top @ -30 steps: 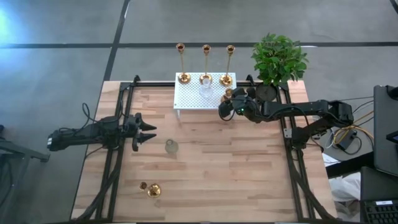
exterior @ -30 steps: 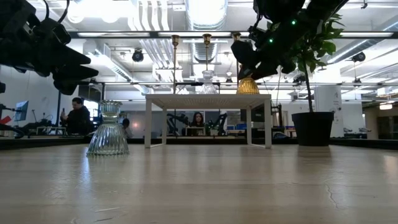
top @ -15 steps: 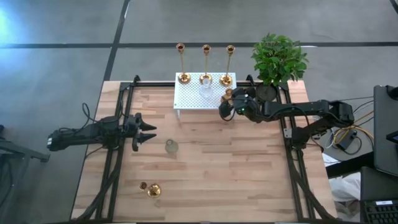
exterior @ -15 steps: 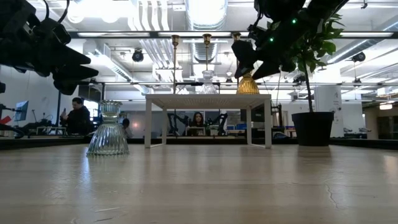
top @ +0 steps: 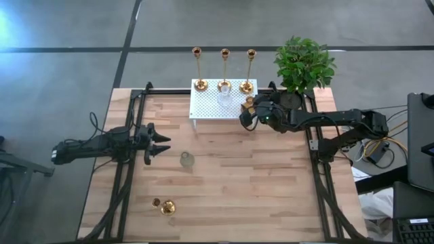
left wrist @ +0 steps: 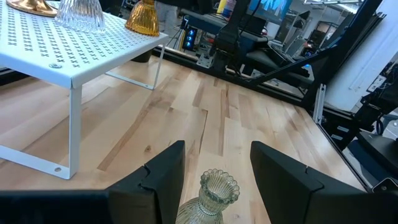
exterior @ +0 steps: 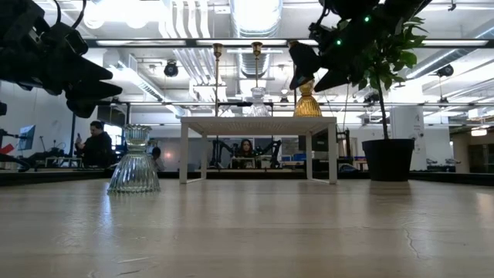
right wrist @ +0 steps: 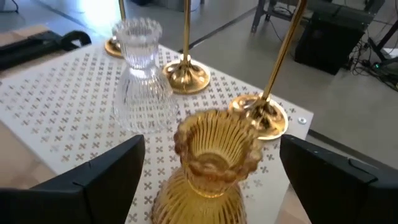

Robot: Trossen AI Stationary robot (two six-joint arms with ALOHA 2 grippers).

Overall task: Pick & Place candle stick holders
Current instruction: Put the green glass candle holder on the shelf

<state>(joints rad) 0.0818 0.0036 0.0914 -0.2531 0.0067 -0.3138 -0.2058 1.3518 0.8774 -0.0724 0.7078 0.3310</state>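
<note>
Three gold candle stick holders (top: 199, 68) (top: 224, 68) (top: 249, 68) stand upright by their round bases along the far edge of a white perforated stand (top: 207, 108). Another gold one (top: 165, 206) stands upright at the table's near left. An amber ribbed glass holder (right wrist: 214, 168) stands on the stand's right end. My right gripper (top: 248, 110) is open, one finger on each side of the amber holder without touching it. My left gripper (top: 161, 144) is open at the table's left, a little short of a clear glass holder (left wrist: 217, 190) standing on the table.
A clear ribbed glass holder (right wrist: 142, 81) stands on the stand beside the amber one. A potted plant (top: 303, 64) sits at the far right corner, close behind my right arm. Bare wood (top: 271, 190) stretches across the table's near half.
My right gripper has opened and let go of the amber glass holder, which stays upright on the stand's right end. The arm has otherwise kept its place.
</note>
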